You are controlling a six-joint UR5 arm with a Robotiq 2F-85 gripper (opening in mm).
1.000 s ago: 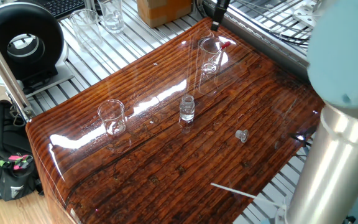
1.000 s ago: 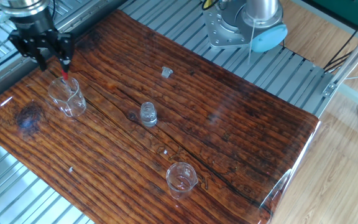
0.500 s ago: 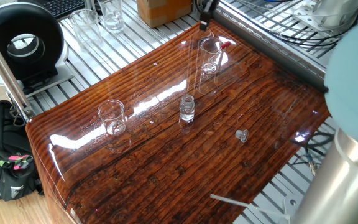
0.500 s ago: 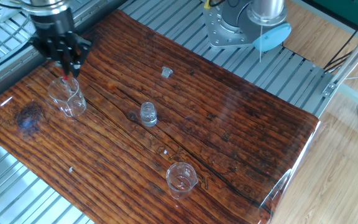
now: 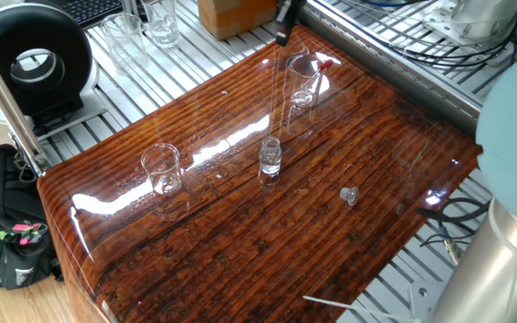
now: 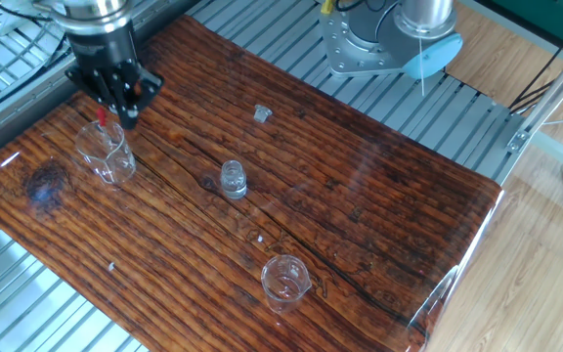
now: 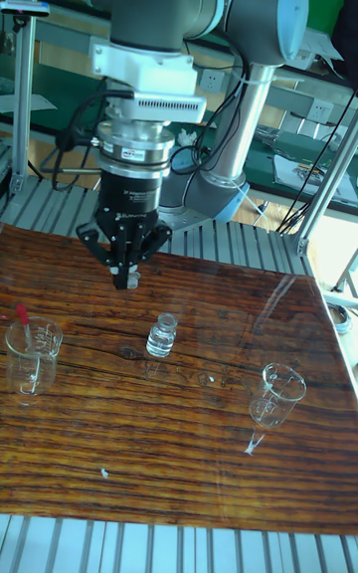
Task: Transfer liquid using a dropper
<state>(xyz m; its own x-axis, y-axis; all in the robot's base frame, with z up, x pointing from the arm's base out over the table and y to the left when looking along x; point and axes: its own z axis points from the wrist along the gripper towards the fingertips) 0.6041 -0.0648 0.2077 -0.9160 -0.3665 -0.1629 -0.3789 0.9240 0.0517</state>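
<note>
The dropper stands tilted in a clear beaker (image 6: pixel 107 154), its red bulb (image 6: pixel 101 117) sticking out above the rim; the same bulb (image 7: pixel 20 313) shows in the tall fixed view and the bulb (image 5: pixel 327 63) in the one fixed view. My gripper (image 6: pixel 128 115) hangs just right of that beaker, above the wood, its fingers drawn to a point with nothing between them. It is also visible in the tall fixed view (image 7: pixel 124 281), left of and above a small vial (image 7: pixel 162 335). The liquid is too faint to make out in any glass.
A second beaker (image 6: pixel 284 279) stands near the table's far end, seen again as the beaker (image 5: pixel 162 169). The vial's loose cap (image 6: pixel 261 113) lies on the wooden table (image 6: pixel 379 196). Metal slats surround the table, and the arm's base (image 6: pixel 389 39) stands beside it.
My gripper has moved off from above the beaker with the dropper, sideways toward the vial, turning as it went. The dropper stays in the beaker.
</note>
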